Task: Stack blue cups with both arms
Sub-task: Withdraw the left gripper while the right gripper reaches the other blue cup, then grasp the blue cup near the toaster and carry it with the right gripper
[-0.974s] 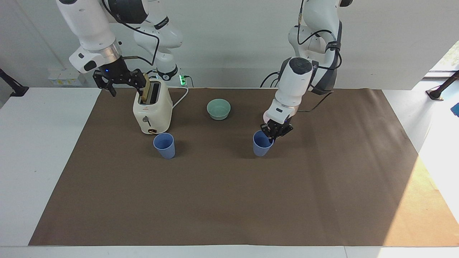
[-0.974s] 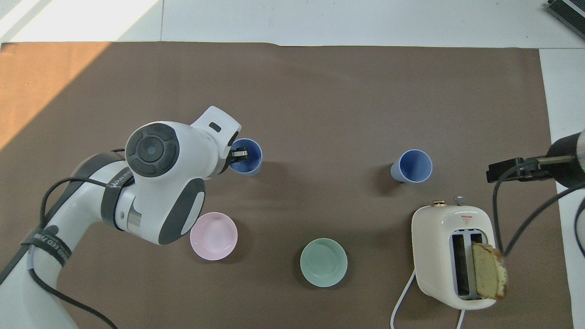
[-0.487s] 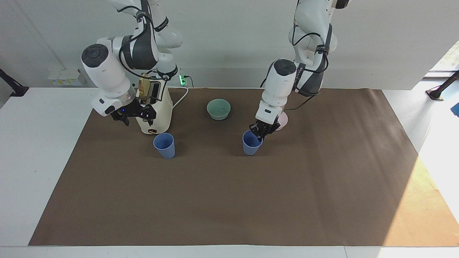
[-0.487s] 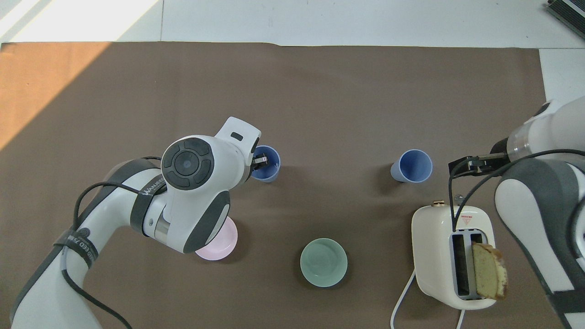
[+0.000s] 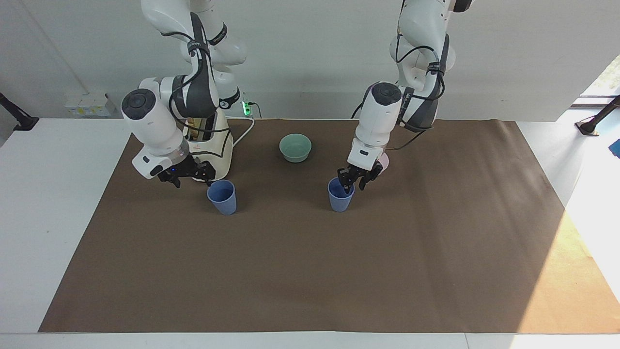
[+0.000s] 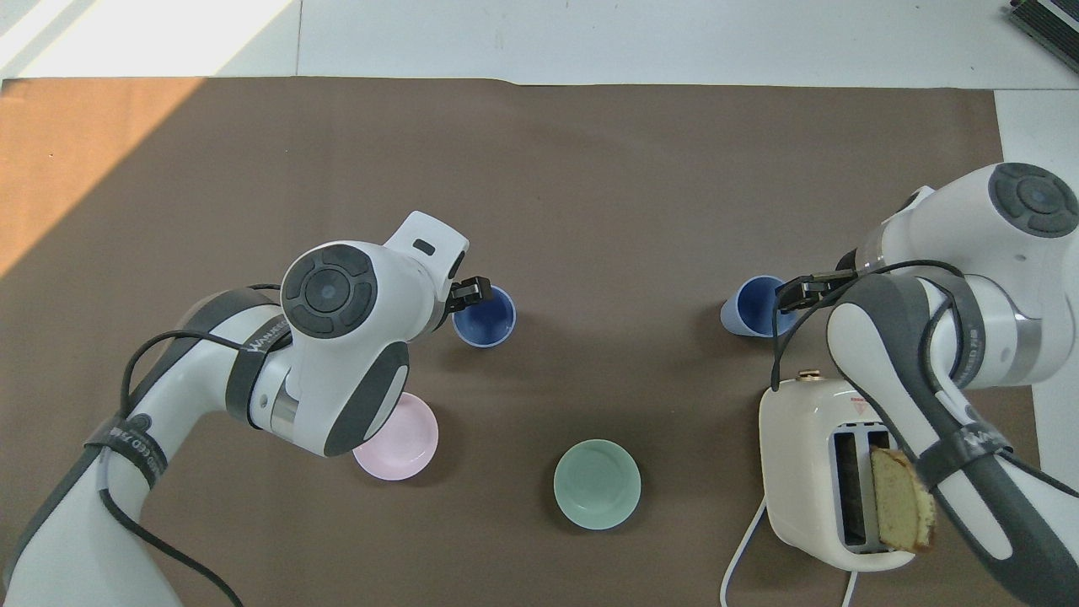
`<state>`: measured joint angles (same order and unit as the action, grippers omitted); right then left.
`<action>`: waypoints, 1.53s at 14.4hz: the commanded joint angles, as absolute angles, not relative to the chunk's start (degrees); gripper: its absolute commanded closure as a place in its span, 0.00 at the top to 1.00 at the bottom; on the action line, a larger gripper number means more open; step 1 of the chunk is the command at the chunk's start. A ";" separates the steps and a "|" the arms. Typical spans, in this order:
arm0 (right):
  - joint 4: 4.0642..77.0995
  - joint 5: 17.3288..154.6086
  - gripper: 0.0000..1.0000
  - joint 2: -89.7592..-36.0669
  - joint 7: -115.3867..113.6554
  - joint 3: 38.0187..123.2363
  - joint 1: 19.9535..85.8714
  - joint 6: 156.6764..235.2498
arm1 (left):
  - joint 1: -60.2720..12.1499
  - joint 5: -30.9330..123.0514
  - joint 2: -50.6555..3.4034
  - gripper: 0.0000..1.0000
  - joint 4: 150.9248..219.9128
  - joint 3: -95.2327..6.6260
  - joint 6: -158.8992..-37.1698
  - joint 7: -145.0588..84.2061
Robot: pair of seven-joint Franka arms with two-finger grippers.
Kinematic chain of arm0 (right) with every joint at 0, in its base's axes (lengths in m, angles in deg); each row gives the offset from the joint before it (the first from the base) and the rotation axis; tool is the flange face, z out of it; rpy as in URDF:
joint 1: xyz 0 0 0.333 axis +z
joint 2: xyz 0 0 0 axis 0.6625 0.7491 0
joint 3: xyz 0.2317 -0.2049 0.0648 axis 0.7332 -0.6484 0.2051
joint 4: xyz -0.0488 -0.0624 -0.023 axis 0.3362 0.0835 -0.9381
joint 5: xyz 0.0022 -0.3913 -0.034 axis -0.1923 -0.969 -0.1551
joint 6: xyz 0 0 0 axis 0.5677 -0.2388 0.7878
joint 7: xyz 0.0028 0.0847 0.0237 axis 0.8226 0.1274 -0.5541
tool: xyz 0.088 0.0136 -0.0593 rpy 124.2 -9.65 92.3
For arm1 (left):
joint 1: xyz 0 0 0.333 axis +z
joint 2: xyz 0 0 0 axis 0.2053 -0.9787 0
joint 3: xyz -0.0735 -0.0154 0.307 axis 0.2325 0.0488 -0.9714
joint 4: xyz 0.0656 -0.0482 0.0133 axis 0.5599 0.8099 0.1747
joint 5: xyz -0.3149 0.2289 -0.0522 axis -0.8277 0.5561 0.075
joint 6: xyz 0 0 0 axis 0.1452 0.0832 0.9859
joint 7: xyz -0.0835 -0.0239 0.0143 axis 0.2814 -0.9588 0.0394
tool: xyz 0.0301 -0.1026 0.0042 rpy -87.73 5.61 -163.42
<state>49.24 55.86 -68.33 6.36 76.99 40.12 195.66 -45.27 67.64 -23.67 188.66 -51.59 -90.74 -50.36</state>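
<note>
Blue cups stand apart, one (image 5: pixel 340 195) under the wide-open left gripper (image 5: pixel 354 180), one (image 5: pixel 222 197) beside the open right gripper (image 5: pixel 188 175). Next, I judge, right grasps its cup.

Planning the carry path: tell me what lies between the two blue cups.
Only bare brown mat between the two tapered blue plastic cups; the overhead view shows it.

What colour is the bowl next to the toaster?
The bowl is teal green, clearest in the overhead view.
</note>
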 commanded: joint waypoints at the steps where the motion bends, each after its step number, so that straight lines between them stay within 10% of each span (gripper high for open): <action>1: 50.56 56.17 1.00 -67.97 5.03 76.77 40.26 198.77 | -39.82 67.42 -17.37 1.00 188.90 -51.73 -83.16 -37.97; 4: 51.26 56.17 1.00 -67.97 4.06 76.94 40.26 199.13 | -32.35 67.42 -12.70 1.00 188.81 -51.81 -77.53 -22.24; 6: 51.26 56.17 0.22 -68.06 4.32 77.03 41.04 199.13 | -27.77 67.50 -11.11 1.00 187.85 -51.81 -74.89 -14.49; 7: 51.18 56.17 0.00 -68.06 4.41 77.03 41.05 199.04 | -25.58 67.50 -10.84 1.00 186.54 -51.73 -73.31 -12.19; 22: 33.96 60.83 0.00 -67.71 12.03 80.62 41.31 180.06 | -13.51 69.61 -15.94 1.00 159.80 -51.73 -47.27 -4.70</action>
